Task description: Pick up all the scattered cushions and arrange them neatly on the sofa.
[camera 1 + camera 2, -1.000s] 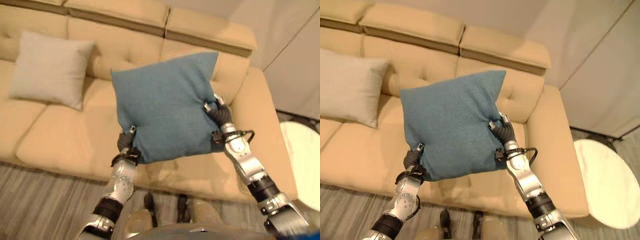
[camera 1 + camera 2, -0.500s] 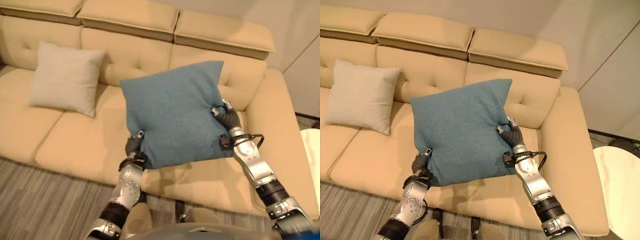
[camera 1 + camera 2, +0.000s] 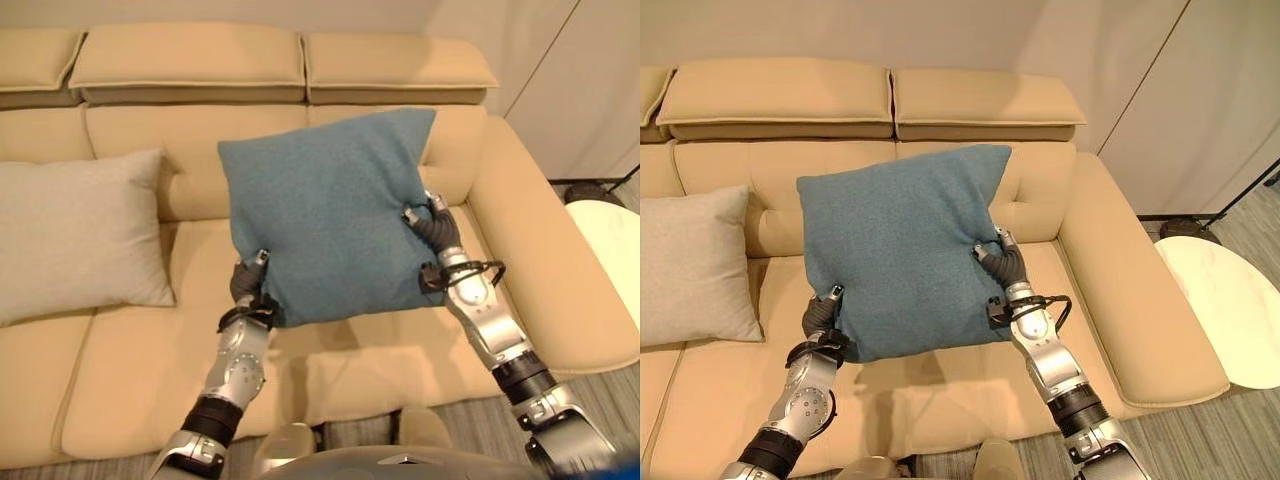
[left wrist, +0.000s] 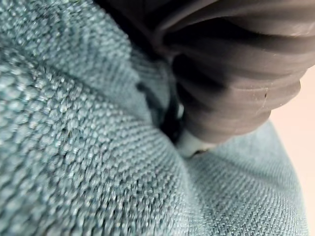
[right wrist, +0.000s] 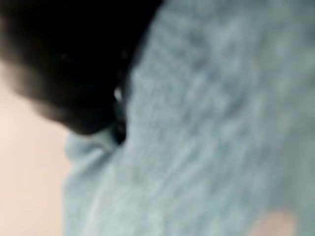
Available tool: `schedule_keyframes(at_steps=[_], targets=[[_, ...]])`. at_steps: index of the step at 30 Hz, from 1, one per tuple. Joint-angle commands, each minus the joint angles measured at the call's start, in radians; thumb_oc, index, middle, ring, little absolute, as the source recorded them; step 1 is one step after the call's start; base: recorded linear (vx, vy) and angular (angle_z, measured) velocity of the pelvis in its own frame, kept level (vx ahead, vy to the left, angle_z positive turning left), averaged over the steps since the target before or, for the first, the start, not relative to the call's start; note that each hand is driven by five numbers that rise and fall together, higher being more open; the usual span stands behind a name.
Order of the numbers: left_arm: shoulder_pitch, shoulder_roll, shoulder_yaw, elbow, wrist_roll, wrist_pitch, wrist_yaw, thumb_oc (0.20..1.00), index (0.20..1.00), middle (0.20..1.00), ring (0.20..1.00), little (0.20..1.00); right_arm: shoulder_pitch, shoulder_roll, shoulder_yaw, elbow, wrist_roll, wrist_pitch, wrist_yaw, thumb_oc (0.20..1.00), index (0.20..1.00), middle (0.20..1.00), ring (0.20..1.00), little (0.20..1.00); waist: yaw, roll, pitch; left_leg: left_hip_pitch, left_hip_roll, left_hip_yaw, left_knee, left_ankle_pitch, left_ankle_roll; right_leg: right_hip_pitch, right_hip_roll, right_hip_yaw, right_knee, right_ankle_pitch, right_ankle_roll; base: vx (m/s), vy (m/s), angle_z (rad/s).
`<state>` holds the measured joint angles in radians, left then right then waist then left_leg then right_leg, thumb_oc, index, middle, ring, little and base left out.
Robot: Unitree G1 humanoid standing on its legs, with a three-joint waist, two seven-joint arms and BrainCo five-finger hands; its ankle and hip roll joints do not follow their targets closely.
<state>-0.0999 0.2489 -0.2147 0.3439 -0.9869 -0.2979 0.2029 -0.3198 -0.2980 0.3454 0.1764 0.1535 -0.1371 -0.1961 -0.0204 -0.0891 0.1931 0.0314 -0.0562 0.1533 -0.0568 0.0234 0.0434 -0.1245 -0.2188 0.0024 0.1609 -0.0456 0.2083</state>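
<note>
Up above the sofa (image 3: 120,380) seat, blue cushion (image 3: 330,210) held upright, lower corner pinched by left robot hand (image 3: 248,285), right edge gripped by curled right robot hand (image 3: 432,225), beige cushion (image 3: 75,235) leaned against the backrest, well apart to the left.

tan sofa (image 3: 400,370), beige cushion (image 3: 80,235) resting on its left seat

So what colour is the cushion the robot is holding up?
The cushion is teal blue. It shows best in the right eye view.
</note>
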Motion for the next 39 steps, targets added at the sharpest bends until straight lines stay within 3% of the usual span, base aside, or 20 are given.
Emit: schedule_keyframes(at_steps=[1, 4, 8, 10, 11, 17, 30, 39], targets=[[-0.14, -0.073, -0.094, -0.193, 0.164, -0.055, -0.074, 0.2, 0.2, 0.2, 0.2, 0.2, -0.06, 0.016, 0.058, -0.084, -0.036, -0.091, 0.06, 0.2, 0.2, 0.2, 0.2, 0.2, -0.001, -0.014, -0.092, 0.009, 0.091, -0.055, 0.056, -0.055, -0.064, 0.077, 0.056, -0.057, -0.154, 0.129, -0.044, 0.21, -0.087, 0.57], [-0.165, -0.064, -0.101, -0.188, 0.2, -0.053, -0.059, 0.2, 0.2, 0.2, 0.2, 0.2, -0.078, 0.009, 0.058, -0.084, -0.036, -0.094, 0.053, 0.2, 0.2, 0.2, 0.2, 0.2, -0.006, -0.009, -0.09, 0.01, 0.099, -0.059, 0.045, -0.05, -0.069, 0.081, 0.062, -0.068, -0.165, 0.121, -0.05, 0.1, -0.088, 0.28], [-0.351, -0.046, -0.143, -0.112, 0.284, -0.066, 0.015, 0.2, 0.2, 0.2, 0.2, 0.2, -0.216, 0.0, 0.081, -0.023, -0.06, -0.106, -0.015, 0.2, 0.2, 0.2, 0.2, 0.2, -0.019, 0.008, -0.023, -0.088, 0.117, -0.077, 0.05, -0.022, -0.087, 0.005, 0.075, -0.09, -0.166, 0.117, -0.068, -0.17, -0.098, 0.08], [-0.444, -0.032, -0.158, -0.066, 0.307, -0.083, 0.055, 0.2, 0.2, 0.2, 0.2, 0.2, -0.293, 0.0, 0.094, 0.024, -0.058, -0.111, -0.052, 0.2, 0.2, 0.2, 0.2, 0.2, -0.023, 0.014, 0.007, -0.15, 0.12, -0.084, 0.062, -0.008, -0.089, -0.062, 0.079, -0.086, -0.147, 0.122, -0.074, -0.25, -0.031, 0.0], [-0.601, -0.014, -0.181, 0.027, 0.341, -0.103, 0.12, 0.2, 0.2, 0.2, 0.2, 0.2, -0.43, -0.006, 0.116, 0.115, -0.058, -0.109, -0.105, 0.2, 0.2, 0.2, 0.2, 0.2, -0.029, 0.022, 0.04, -0.248, 0.123, -0.085, 0.082, 0.012, -0.091, -0.171, 0.081, -0.072, -0.106, 0.133, -0.076, -0.29, -0.019, -0.01], [-0.831, -0.02, -0.193, 0.127, 0.366, -0.131, 0.192, 0.2, 0.2, 0.2, 0.2, 0.2, -0.654, -0.021, 0.138, 0.252, -0.071, -0.11, -0.19, 0.2, 0.2, 0.2, 0.2, 0.2, -0.031, 0.043, 0.062, -0.395, 0.116, -0.106, 0.126, 0.027, -0.099, -0.31, 0.068, -0.062, -0.049, 0.132, -0.076, -0.08, -0.009, -0.05], [-1.008, -0.033, -0.17, 0.1, 0.452, -0.187, 0.291, 0.2, 0.2, 0.2, 0.2, 0.2, -0.852, -0.051, 0.132, 0.23, -0.237, -0.135, -0.316, 0.2, 0.2, 0.2, 0.2, 0.2, -0.031, 0.063, 0.075, -0.508, 0.11, -0.122, 0.141, 0.031, -0.112, -0.422, 0.058, -0.062, -0.012, 0.12, -0.072, 0.03, -0.013, 0.05], [-1.222, -0.031, -0.208, 0.293, 0.476, -0.166, 0.366, 0.2, 0.2, 0.2, 0.2, 0.2, -1.039, -0.018, 0.179, 0.421, -0.277, -0.122, -0.429, 0.2, 0.2, 0.2, 0.2, 0.2, -0.026, 0.075, 0.097, -0.614, 0.117, -0.153, 0.108, 0.077, -0.116, -0.557, 0.067, -0.057, 0.028, 0.12, -0.065, 0.01, -0.023, 0.06]])
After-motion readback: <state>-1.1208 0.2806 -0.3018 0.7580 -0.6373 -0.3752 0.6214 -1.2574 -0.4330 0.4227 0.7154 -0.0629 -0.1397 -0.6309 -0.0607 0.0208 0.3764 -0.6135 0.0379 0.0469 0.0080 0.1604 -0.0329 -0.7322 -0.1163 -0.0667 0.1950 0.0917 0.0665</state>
